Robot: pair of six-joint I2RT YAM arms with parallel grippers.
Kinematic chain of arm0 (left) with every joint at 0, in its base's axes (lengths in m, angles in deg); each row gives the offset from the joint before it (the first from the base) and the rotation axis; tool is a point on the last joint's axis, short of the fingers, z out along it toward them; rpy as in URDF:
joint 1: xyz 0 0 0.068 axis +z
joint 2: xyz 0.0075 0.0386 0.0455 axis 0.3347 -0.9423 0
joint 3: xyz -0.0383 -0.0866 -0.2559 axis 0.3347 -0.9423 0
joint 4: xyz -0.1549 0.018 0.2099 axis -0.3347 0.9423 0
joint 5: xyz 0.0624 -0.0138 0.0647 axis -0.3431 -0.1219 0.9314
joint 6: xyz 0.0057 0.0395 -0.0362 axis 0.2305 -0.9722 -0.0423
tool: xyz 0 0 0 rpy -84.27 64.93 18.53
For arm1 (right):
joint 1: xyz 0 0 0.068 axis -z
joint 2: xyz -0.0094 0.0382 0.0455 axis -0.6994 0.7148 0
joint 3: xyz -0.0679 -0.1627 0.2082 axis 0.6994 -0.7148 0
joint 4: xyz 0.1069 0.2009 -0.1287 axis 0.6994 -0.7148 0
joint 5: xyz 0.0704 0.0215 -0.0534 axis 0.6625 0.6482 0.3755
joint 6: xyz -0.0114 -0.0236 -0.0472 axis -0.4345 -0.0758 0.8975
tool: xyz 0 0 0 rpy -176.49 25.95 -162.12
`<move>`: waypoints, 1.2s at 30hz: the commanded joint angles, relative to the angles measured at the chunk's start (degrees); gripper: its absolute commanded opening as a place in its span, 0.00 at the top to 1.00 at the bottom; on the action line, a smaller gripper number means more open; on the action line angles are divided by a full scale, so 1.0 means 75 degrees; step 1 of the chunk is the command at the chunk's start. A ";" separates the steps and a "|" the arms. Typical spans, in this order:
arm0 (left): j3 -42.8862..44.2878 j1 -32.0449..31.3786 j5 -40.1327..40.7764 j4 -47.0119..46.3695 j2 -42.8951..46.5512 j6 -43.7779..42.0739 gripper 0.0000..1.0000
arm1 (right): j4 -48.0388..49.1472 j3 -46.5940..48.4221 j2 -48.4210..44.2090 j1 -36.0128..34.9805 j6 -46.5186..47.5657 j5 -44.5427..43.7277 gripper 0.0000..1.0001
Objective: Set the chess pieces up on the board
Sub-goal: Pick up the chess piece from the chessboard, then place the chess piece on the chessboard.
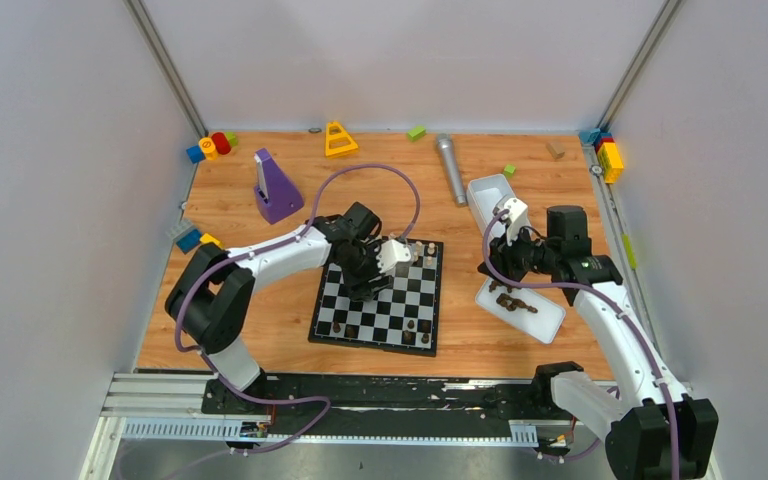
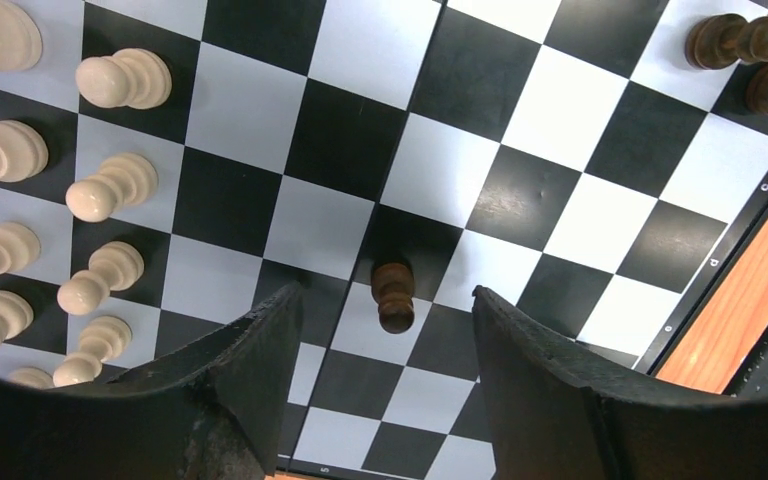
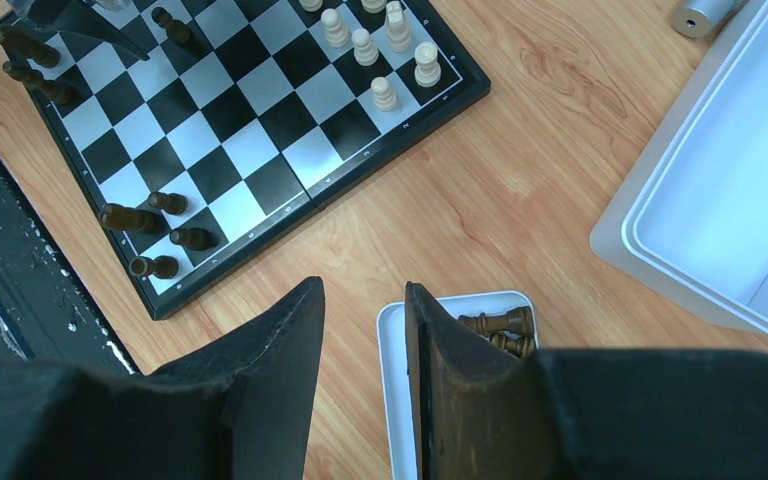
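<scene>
Over the board (image 2: 550, 130), the left gripper (image 2: 385, 330) flanks one upright dark pawn (image 2: 393, 295) with spread fingers, touching nothing. Right gripper (image 3: 363, 300), parted and empty, hangs above the tray (image 3: 392, 345).

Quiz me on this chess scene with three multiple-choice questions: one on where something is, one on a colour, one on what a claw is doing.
1. Where do the spare dark pieces lie?
A. In the small tray by the right claw
B. On the floor
C. In a bowl

2. What colour is the pawn inside the left claw?
A. Cream
B. Red
C. Dark brown

3. How is the left claw?
A. Shut on the pawn
B. Open
C. Holding the tray

Answers:
1 A: the right wrist view shows them heaped in the tray.
2 C: the left wrist view shows it is dark brown, unlike the cream pieces nearby.
3 B: a gap shows on each side of the pawn.
</scene>
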 commanded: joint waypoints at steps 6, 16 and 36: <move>0.0321 -0.0050 -0.0154 -0.0038 -0.0244 0.0050 0.45 | 0.0076 -0.0011 -0.0099 -0.0027 0.0162 0.0051 0.64; 0.0006 -0.0050 -0.0284 0.0394 0.0810 -0.0274 0.94 | 0.0072 -0.0028 -0.0059 -0.0028 0.0162 -0.0039 0.64; 0.0218 -0.1926 -0.0228 0.0661 0.0473 -0.0429 0.92 | 0.0041 -0.0005 0.0112 -0.0031 0.0148 -0.0226 0.65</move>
